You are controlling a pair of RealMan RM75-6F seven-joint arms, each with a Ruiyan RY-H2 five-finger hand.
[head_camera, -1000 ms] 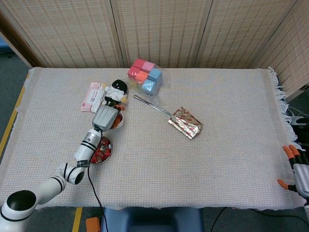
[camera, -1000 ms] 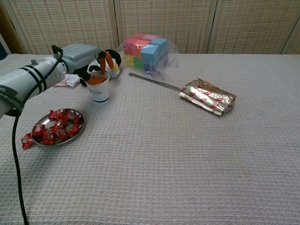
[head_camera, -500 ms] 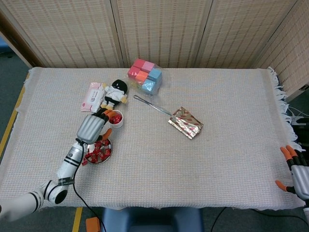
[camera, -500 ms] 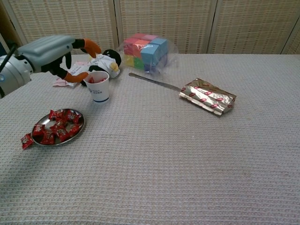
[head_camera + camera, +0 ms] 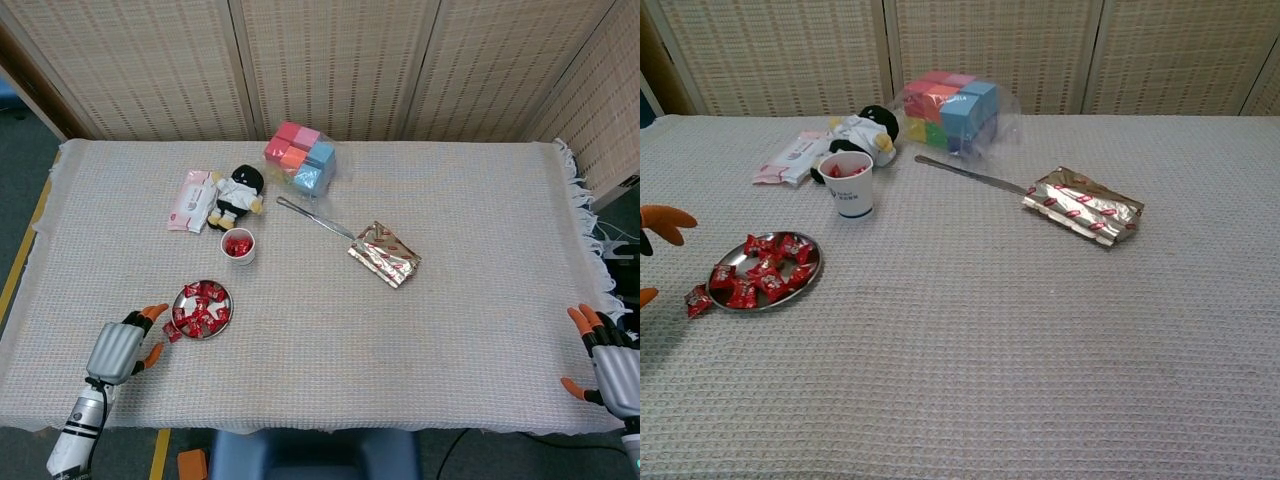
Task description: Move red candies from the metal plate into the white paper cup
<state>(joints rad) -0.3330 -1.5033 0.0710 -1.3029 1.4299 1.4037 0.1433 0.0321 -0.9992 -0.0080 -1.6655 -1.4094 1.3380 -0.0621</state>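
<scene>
A small metal plate (image 5: 187,298) (image 5: 806,270) near the table's front left holds several red candies (image 5: 203,309) (image 5: 762,277). One more red candy (image 5: 697,299) lies on the cloth just left of the plate. Behind the plate stands the white paper cup (image 5: 238,246) (image 5: 847,184) with red candies inside. My left hand (image 5: 120,347) hovers left of the plate at the front edge, fingers apart and holding nothing; only its orange fingertips (image 5: 665,223) show in the chest view. My right hand (image 5: 606,362) is at the far right front corner, fingers spread and empty.
A penguin plush (image 5: 238,192) and a pink wipes pack (image 5: 193,199) lie behind the cup. Coloured blocks in a clear bag (image 5: 300,156) sit at the back. A metal tool (image 5: 312,218) and a foil packet (image 5: 385,253) occupy the middle.
My left hand has drawn back from above the cup, past the plate, to the front left edge, leaving candy in the cup. The right hand barely shifted.
</scene>
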